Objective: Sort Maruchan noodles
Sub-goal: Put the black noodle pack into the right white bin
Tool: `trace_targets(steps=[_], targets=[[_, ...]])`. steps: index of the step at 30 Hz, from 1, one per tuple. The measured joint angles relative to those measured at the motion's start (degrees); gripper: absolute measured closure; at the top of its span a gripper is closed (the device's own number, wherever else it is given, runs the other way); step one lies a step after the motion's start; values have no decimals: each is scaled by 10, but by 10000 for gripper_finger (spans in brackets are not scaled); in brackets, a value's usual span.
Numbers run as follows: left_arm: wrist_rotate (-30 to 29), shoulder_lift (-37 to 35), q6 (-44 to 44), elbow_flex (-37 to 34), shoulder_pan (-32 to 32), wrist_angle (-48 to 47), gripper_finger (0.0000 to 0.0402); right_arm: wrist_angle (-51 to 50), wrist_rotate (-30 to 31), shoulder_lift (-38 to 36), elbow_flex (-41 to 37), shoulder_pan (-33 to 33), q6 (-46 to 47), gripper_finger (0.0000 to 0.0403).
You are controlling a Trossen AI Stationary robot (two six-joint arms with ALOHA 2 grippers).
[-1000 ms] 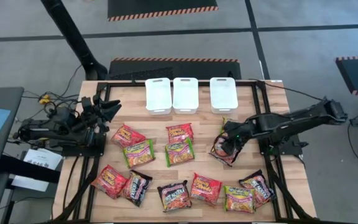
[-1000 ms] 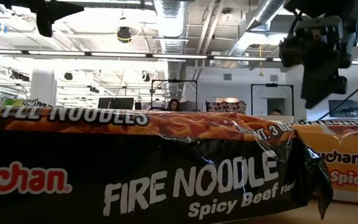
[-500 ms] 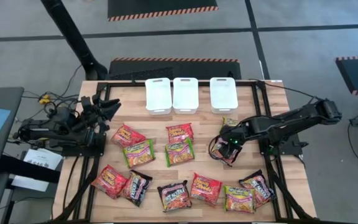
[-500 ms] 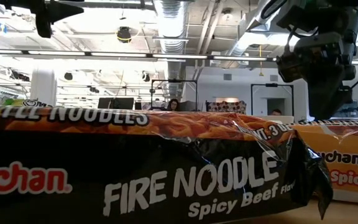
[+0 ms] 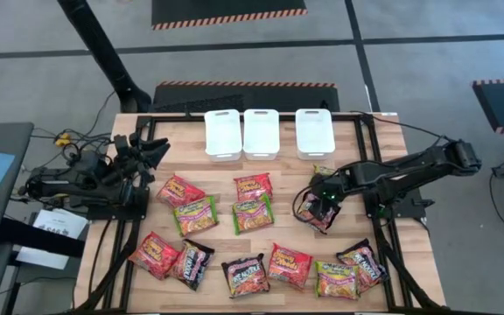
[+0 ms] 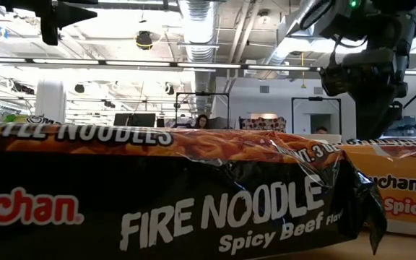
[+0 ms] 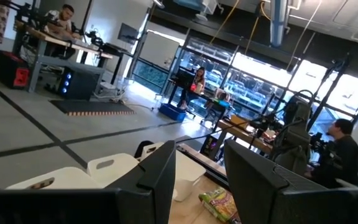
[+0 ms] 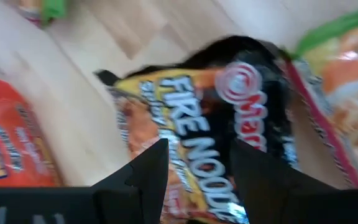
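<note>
Several Maruchan noodle packets lie flat on the wooden table [image 5: 370,144], some red-orange, some green-yellow, some black. My right gripper [image 5: 318,208] points steeply down, open, over a black Fire Noodle packet [image 5: 315,215] right of the middle. In the right wrist view its fingers [image 8: 197,152] straddle that packet [image 8: 204,124]. A green-yellow packet [image 5: 324,172] lies just beyond it. My left gripper [image 5: 157,150] hangs open and raised at the table's left edge, with nothing between its fingers [image 7: 199,155]. My right gripper comes at the black packet from above, slanting from the table's right. Its fingertips are over the packet's middle [image 8: 194,134]. Whether they touch it I cannot tell. The packet lies flat on the table.
Three white bins [image 5: 223,134] [image 5: 261,133] [image 5: 314,131] stand in a row at the far edge. A black packet [image 6: 193,202] and an orange one [image 6: 403,195] lie close before the low camera. Black frame rails [image 5: 383,236] run along both table sides.
My right gripper has tipped more steeply downward over the black packet, and its fingertips have sunk a little toward it. The packets lie where they were.
</note>
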Motion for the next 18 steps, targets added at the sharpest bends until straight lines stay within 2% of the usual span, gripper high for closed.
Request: trace_targets(steps=[11,18], targets=[[-1,0,0,0,0,0,276,-16,-12,2,0,21,5,207],[-1,0,2,0,0,-1,276,-11,-14,56,1,26,8,207]])
